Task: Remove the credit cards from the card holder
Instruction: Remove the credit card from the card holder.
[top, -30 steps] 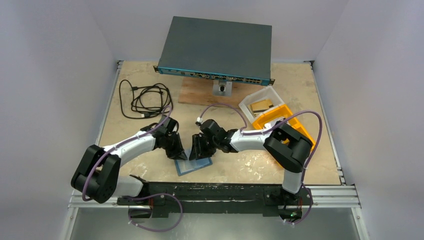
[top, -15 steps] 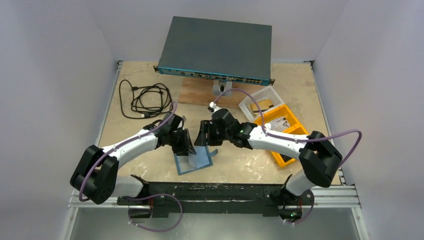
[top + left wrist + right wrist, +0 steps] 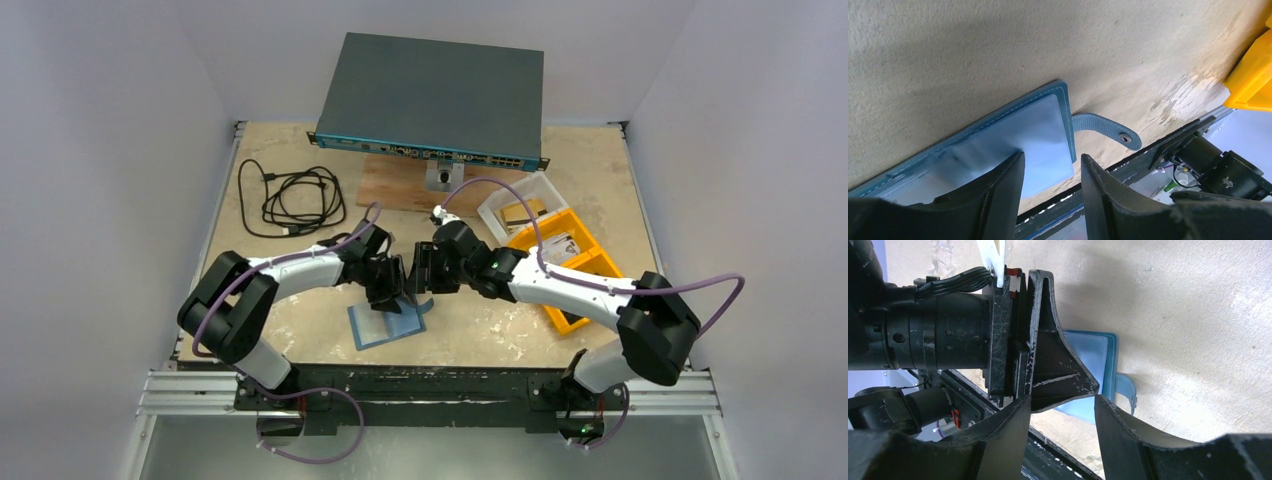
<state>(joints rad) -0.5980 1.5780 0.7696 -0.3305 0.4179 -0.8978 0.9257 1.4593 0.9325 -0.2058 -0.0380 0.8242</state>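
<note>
The teal-blue card holder (image 3: 385,324) lies open and flat on the table near the front edge. It also shows in the left wrist view (image 3: 1013,142) and the right wrist view (image 3: 1100,357), with its snap tab (image 3: 1108,130) curling off to one side. Its clear pocket looks pale and glossy, and I cannot tell whether credit cards are inside it. My left gripper (image 3: 397,291) (image 3: 1052,157) hovers over the holder's far edge, open and empty. My right gripper (image 3: 419,283) (image 3: 1062,400) faces it closely from the right, also open and empty.
An orange bin (image 3: 590,262) with a pale card (image 3: 563,245) stands at the right, and a clear tub (image 3: 520,200) behind it holds a brownish card. A coiled black cable (image 3: 290,200) lies at the back left. A network switch (image 3: 435,100) sits on a wooden board at the back.
My left gripper has opened and shifted slightly right, staying low at the card holder's edge. The right gripper opened too and drew back. The holder's raised flap has dropped flat.
</note>
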